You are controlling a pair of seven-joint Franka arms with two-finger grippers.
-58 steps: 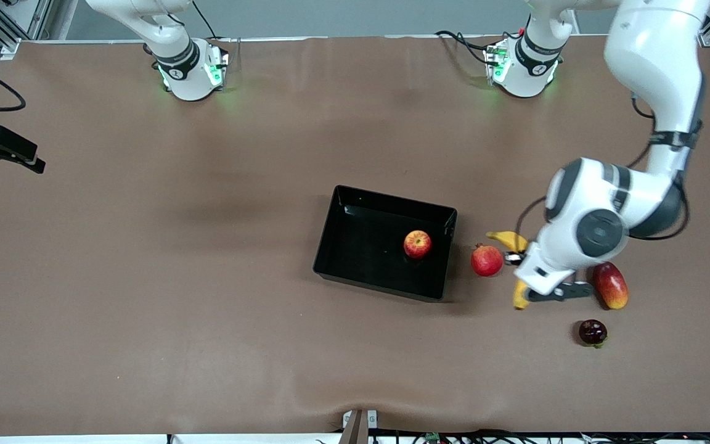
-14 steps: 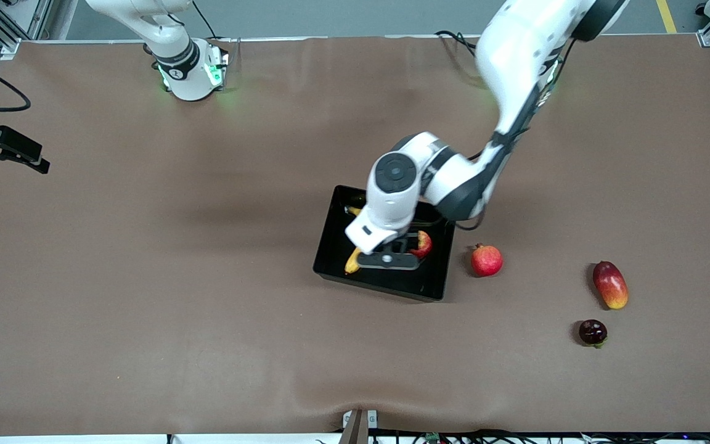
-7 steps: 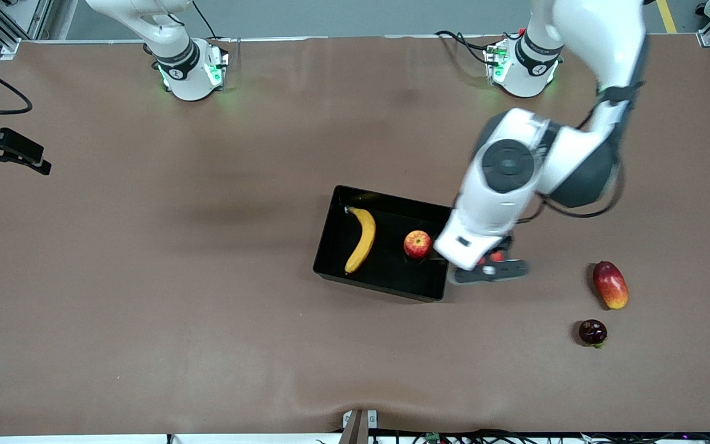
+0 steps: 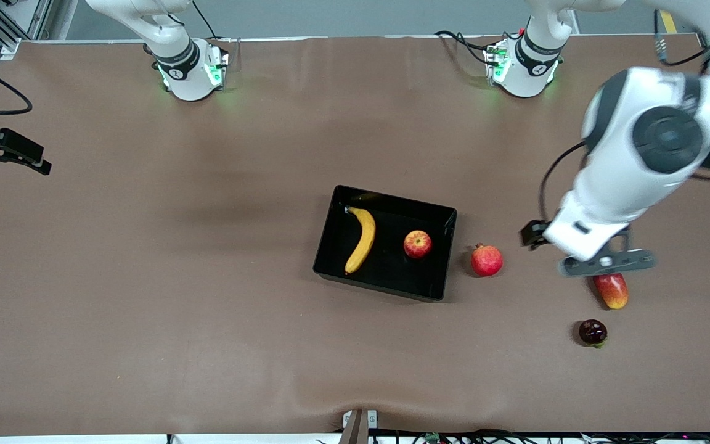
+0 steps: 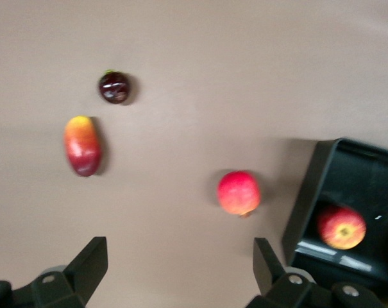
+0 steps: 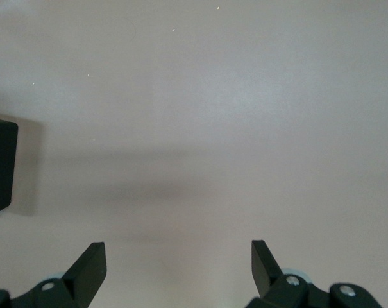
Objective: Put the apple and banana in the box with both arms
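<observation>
The black box (image 4: 380,286) sits mid-table. The yellow banana (image 4: 361,239) and the red apple (image 4: 417,244) both lie inside it, apart from each other. My left gripper (image 4: 605,263) is open and empty, up in the air over the table beside the mango, away from the box. In the left wrist view its open gripper (image 5: 181,256) holds nothing, and the box (image 5: 322,186) with the apple (image 5: 341,227) shows at the edge. My right gripper (image 4: 38,164) waits over the right arm's end of the table, open and empty (image 6: 179,256).
A red pomegranate (image 4: 486,260) lies beside the box toward the left arm's end. A red-yellow mango (image 4: 612,291) lies partly under the left gripper, and a dark round fruit (image 4: 592,332) lies nearer the camera. All three show in the left wrist view (image 5: 238,192), (image 5: 83,145), (image 5: 114,87).
The left gripper let go of the banana in the box, rose and swung toward the left arm's end, past the pomegranate to over the mango. The right arm has not moved.
</observation>
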